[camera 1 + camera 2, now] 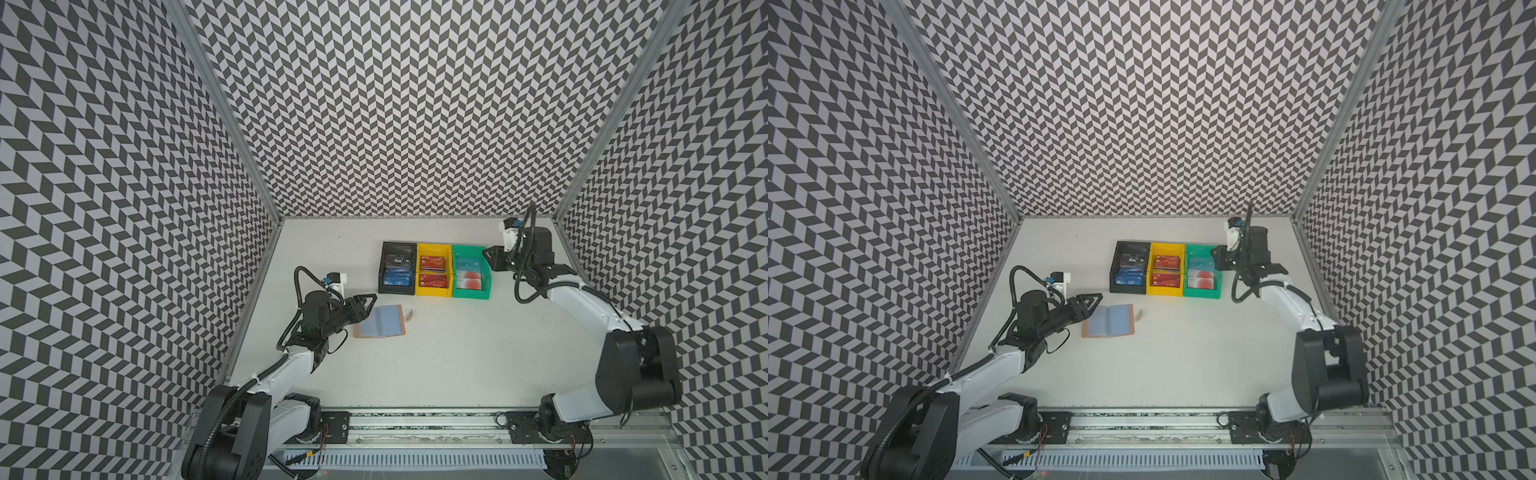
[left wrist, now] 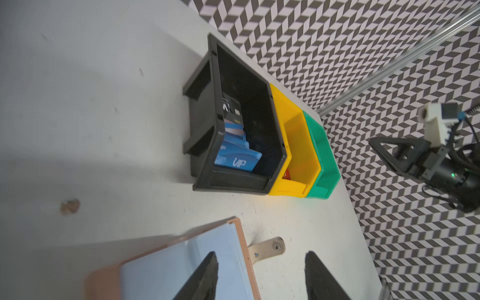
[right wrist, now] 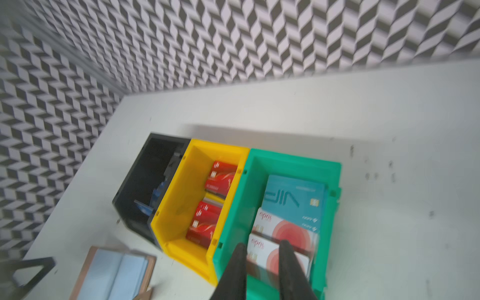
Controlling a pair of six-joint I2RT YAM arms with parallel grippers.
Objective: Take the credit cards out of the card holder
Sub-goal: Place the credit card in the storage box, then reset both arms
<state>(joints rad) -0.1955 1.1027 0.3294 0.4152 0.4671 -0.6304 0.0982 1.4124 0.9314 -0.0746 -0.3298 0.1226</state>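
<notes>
two arms flank the white table (image 1: 457,353) in both top views. start at your left: the left gripper (image 1: 369,302) hangs at the far left corner of the card holder (image 1: 380,321), which lies opened flat on the table, pale blue-grey sleeves up, just in front of the black bin (image 1: 398,244). only the left wrist view settles that gripper's jaws for you: they stand spread wide, with just the holder's right edge, its snap tab (image 2: 267,248) and bare table between them. that view also gives you the metal stud on the tab, too small to make out from above.

three bins sit side by side, walls touching: black, then the yellow bin (image 1: 434,248), then the green bin (image 1: 467,250). the credit cards lie in them. from the left wrist you read a blue card (image 2: 237,162) marked "vip" in the black bin, while the other bins' walls hide nearly all they hold. the right wrist view reverses that: the black bin is mostly shadow, but you see red cards (image 3: 220,179) in two stacks in the yellow bin, and a teal card (image 3: 293,197) plus pale cards (image 3: 283,228) with red circles in the green one.

at your far right, the right gripper (image 1: 493,257) hangs over the green bin. its jaws stand slightly apart, the front pale card showing through the narrow gap; the blur keeps you from telling whether the tips touch it.
</notes>
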